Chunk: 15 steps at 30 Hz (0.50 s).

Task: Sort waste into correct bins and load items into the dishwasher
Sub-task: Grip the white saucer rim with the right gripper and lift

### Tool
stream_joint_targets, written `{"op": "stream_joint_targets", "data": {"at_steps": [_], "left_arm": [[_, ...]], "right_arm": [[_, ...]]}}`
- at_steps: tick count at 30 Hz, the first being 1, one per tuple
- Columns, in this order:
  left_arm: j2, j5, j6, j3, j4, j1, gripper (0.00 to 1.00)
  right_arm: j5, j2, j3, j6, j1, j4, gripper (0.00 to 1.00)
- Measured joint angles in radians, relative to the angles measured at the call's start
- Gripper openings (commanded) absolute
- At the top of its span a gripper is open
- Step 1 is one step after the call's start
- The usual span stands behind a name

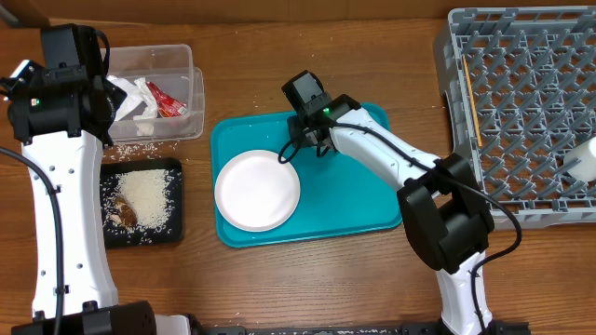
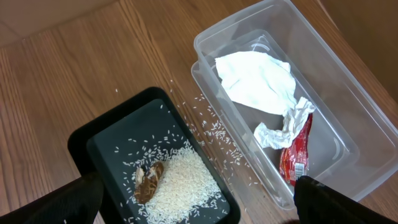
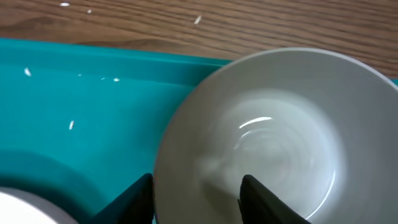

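Note:
My right gripper (image 3: 196, 193) is open over the small white bowl (image 3: 280, 143) on the teal tray (image 1: 345, 200). One finger is outside the bowl's rim and one is inside. The round white plate (image 1: 256, 191) lies on the tray beside it. My left gripper (image 2: 199, 199) is open and empty above the black tray (image 2: 81, 140), which holds white rice (image 2: 180, 183) and a brown food scrap (image 2: 148, 180). The clear tub (image 2: 348, 106) holds a crumpled napkin (image 2: 255, 81) and a red wrapper (image 2: 295, 155). Chopsticks (image 1: 471, 98) lie in the grey rack (image 1: 521, 112).
A white cup (image 1: 582, 160) sits at the rack's right edge. Loose rice grains (image 2: 214, 127) lie on the wooden table between the black tray and the tub. A few grains (image 3: 71, 124) lie on the teal tray.

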<state>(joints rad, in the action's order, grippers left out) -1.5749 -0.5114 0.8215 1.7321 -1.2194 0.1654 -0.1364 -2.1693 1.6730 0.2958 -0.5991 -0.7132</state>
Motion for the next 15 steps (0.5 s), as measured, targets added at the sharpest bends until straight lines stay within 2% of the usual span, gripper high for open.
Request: {"op": "stream_joint_targets", "data": {"at_steps": [7, 11, 15], "left_arm": [[0.0, 0.0, 0.0, 0.0, 0.0, 0.0, 1.0], [0.0, 0.0, 0.0, 0.0, 0.0, 0.0, 1.0], [0.0, 0.0, 0.0, 0.0, 0.0, 0.0, 1.0]], "right_arm": [[-0.016, 0.0, 0.0, 0.012, -0.004, -0.006, 0.39], [-0.022, 0.0, 0.0, 0.02, -0.011, -0.005, 0.29], [-0.021, 0.0, 0.0, 0.029, -0.012, -0.011, 0.3]]}}
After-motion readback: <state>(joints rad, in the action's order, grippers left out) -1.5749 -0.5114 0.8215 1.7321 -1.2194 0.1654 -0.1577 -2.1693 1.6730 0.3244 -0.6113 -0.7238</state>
